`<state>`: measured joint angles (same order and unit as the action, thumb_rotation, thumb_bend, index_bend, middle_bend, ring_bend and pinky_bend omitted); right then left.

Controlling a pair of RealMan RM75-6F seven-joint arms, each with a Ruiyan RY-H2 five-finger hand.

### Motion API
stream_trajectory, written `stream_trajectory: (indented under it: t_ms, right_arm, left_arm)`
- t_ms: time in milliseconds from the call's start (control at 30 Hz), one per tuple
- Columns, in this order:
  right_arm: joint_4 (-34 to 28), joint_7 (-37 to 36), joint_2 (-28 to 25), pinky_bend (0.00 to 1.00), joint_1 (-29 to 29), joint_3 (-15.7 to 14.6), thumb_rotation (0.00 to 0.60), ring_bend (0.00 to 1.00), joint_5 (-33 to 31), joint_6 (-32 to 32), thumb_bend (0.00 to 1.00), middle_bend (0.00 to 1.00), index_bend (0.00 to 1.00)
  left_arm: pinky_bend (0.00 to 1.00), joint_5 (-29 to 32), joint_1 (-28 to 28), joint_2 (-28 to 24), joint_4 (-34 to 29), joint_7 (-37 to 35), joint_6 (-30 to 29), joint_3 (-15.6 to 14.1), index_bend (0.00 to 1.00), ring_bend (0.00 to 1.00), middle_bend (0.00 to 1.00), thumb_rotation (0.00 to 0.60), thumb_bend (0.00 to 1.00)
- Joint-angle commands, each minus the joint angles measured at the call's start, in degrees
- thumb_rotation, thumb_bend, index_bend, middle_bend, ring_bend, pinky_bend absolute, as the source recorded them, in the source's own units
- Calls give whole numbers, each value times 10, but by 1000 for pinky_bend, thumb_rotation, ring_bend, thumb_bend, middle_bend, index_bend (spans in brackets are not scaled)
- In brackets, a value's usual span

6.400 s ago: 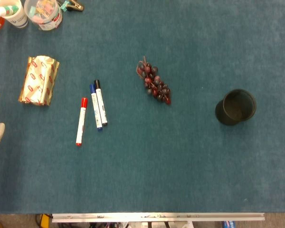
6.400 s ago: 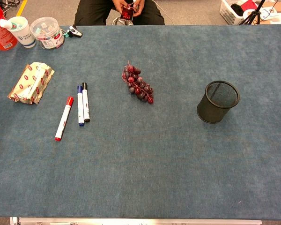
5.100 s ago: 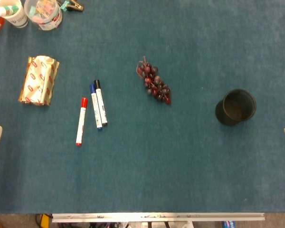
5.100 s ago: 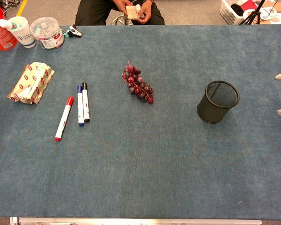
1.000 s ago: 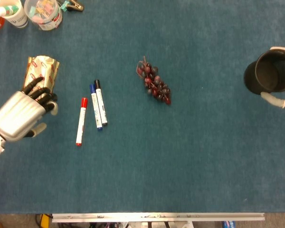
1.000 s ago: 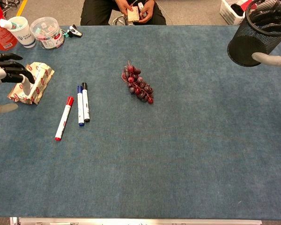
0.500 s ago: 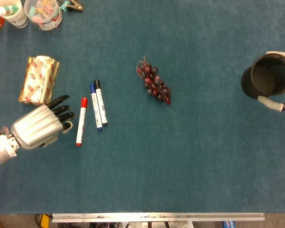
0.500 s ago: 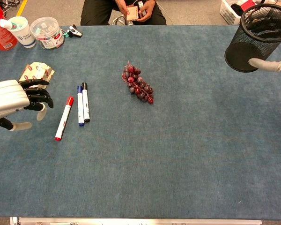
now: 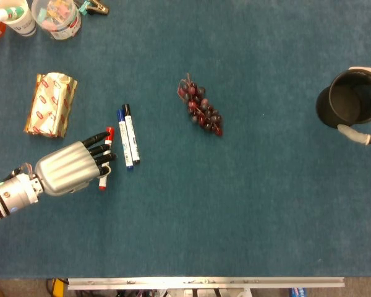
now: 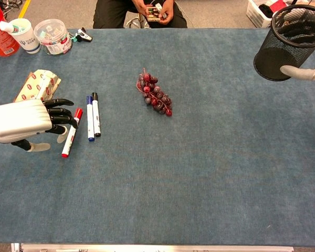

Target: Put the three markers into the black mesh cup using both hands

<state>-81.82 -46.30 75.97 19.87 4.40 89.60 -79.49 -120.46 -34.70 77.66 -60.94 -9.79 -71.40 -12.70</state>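
Note:
Three markers lie side by side left of centre: red (image 9: 102,181) (image 10: 69,145), blue (image 9: 125,148) (image 10: 89,126) and black (image 9: 132,141) (image 10: 96,122). My left hand (image 9: 71,167) (image 10: 22,122) hovers palm down with its dark fingers (image 10: 60,112) spread across the red marker's upper half; no grip shows. At the right edge my right hand (image 9: 357,133) (image 10: 300,73) holds the black mesh cup (image 9: 352,105) (image 10: 286,44) lifted off the table, upright, thumb on its near wall. The rest of that hand is mostly out of frame or behind the mesh.
A bunch of dark red grapes (image 9: 201,112) (image 10: 155,98) lies mid-table. A foil snack packet (image 9: 51,104) (image 10: 35,83) sits just beyond the left hand. Jars and a bottle (image 9: 55,15) (image 10: 51,35) crowd the far left corner. A person (image 10: 147,10) sits at the far edge.
My left hand has slid right and back from beside the snack packet until its fingers cover the red marker. The right hand keeps the lifted cup almost still.

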Motion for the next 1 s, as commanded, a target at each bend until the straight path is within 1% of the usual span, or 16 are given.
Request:
stream_trajectory:
  t_ms: [33, 167, 333, 1000]
  right_arm:
    - [1, 0, -1, 247, -1, 1, 600, 234, -1, -1, 366, 355, 375]
    - [2, -1, -2, 247, -2, 2, 600, 234, -2, 1, 366, 355, 376]
    - [3, -3, -1, 247, -4, 2, 600, 234, -3, 1, 367, 355, 377]
    - [9, -12, -6, 247, -13, 6, 600, 234, -6, -4, 367, 356, 378]
  left_arm:
    - [102, -3, -9, 8, 10, 8, 5, -7, 417, 154, 215, 600, 281]
    - [102, -7, -19, 14, 17, 25, 11, -13, 404, 124, 186, 600, 281]
    - [102, -14, -31, 20, 26, 39, 14, -24, 406, 119, 179, 600, 281]
    - [102, -3, -59, 47, 39, 33, 20, -47, 407, 119, 179, 600, 280]
